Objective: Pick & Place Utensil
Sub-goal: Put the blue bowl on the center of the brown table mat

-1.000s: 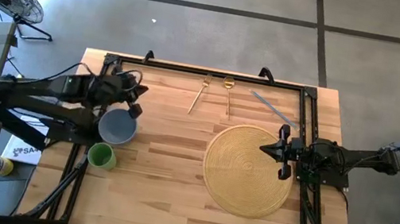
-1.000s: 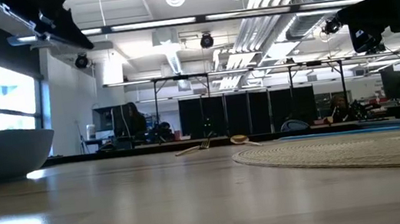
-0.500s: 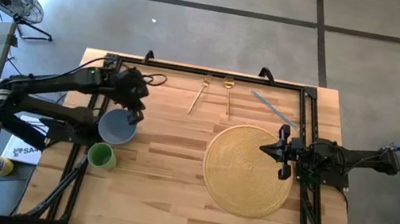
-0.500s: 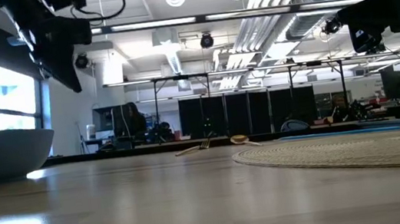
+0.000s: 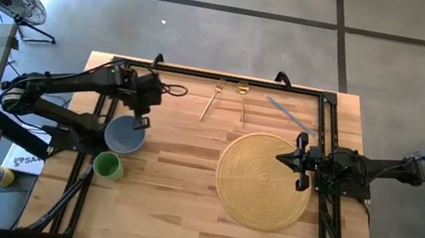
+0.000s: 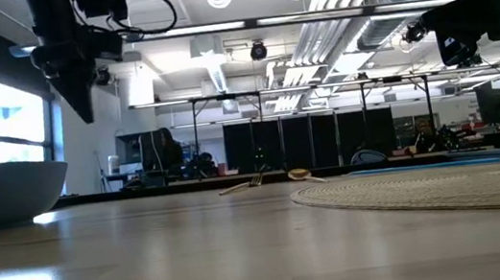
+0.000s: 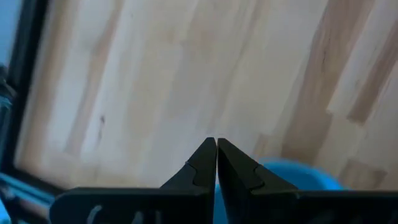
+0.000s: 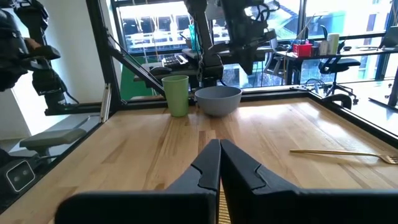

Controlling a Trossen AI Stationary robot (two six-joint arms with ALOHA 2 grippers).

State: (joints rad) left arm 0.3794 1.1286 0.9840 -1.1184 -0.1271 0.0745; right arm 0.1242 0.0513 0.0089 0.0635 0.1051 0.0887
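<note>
A gold fork (image 5: 212, 98), a gold spoon (image 5: 242, 98) and a silver knife (image 5: 288, 114) lie flat on the wood near the table's far edge. The fork (image 8: 339, 152) also shows in the right wrist view. My left gripper (image 5: 142, 122) hangs shut, pointing steeply down, above the far right rim of the blue-grey bowl (image 5: 122, 136). It holds nothing, and its shut fingertips (image 7: 216, 149) show over bare wood and the bowl (image 7: 298, 177). My right gripper (image 5: 283, 158) waits shut and level over the right part of the round woven placemat (image 5: 257, 186).
A green cup (image 5: 107, 166) stands on the table just near of the bowl, at the left. A black frame (image 5: 227, 78) runs along the table's far edge and down both sides. Bare wood lies between the bowl and the placemat.
My left gripper has sunk toward the bowl's far right rim. It has tipped from a slant to pointing steeply down. Its fingers have stayed shut.
</note>
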